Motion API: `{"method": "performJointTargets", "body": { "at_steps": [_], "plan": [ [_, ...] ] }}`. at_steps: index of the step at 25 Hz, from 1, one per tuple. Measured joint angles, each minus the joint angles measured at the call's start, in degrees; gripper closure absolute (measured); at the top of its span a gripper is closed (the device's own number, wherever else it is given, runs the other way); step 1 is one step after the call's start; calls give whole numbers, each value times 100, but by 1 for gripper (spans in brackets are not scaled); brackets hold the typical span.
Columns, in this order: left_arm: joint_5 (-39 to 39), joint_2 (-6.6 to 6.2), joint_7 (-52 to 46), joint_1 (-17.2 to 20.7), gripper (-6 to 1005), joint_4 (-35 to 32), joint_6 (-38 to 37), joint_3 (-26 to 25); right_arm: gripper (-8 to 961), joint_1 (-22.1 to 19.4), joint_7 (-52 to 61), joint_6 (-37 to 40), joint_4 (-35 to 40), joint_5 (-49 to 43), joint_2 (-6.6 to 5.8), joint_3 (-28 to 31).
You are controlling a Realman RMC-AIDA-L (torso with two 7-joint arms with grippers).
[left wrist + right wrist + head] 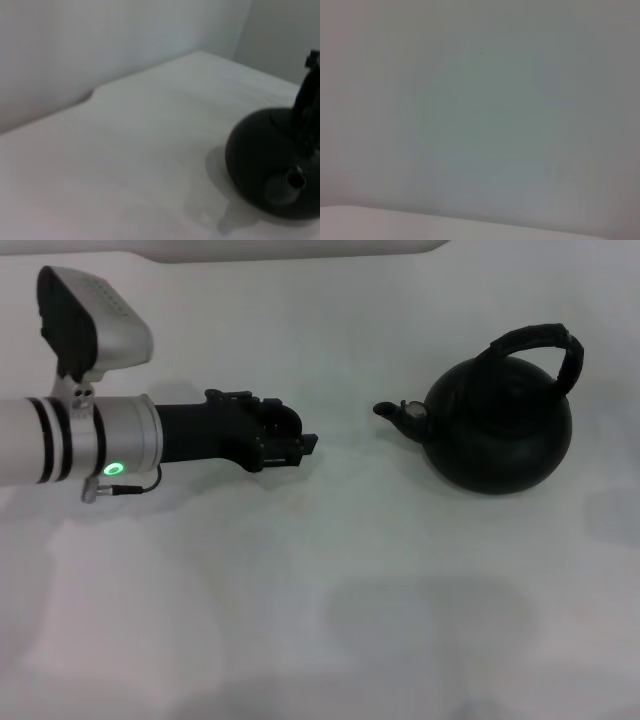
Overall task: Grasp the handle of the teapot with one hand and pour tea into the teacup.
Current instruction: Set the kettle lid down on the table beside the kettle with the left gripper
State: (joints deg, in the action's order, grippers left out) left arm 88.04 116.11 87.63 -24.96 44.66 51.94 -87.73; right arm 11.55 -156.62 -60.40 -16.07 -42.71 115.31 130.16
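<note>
The black teapot [500, 435] stands upright on the white table at the right, its short spout [393, 411] pointing left toward my left gripper [305, 445]. Its arched black handle [540, 338] rises over the top, tilted to the right. My left gripper reaches in level from the left and stops a short gap from the spout, holding the black teacup. The left wrist view shows the teapot [265, 165], its spout [295, 179] and part of the handle [306, 97]. The teacup does not show in either wrist view. My right hand is out of view.
The white table [330, 620] stretches wide in front of the teapot and the arm. Its far edge [300, 258] runs along the top of the head view. The right wrist view shows mostly a pale wall, with the edge of the white table along the bottom.
</note>
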Motion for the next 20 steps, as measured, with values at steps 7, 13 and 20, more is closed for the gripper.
{"method": "performJointTargets", "body": {
  "at_steps": [7, 13, 20],
  "plan": [
    [72, 109, -35, -248, 295, -234, -23, -4, 563, -13, 0, -15, 31, 0, 7, -65],
    [188, 208, -376, -868, 296, -935, -157, -124, 563, -27, 0, -18, 43, 0, 17, -203],
    [193, 273, -265, -1102, 296, -1201, -288, -114, 563, -97, -1, -36, 50, 0, 25, -357]
  ]
}}
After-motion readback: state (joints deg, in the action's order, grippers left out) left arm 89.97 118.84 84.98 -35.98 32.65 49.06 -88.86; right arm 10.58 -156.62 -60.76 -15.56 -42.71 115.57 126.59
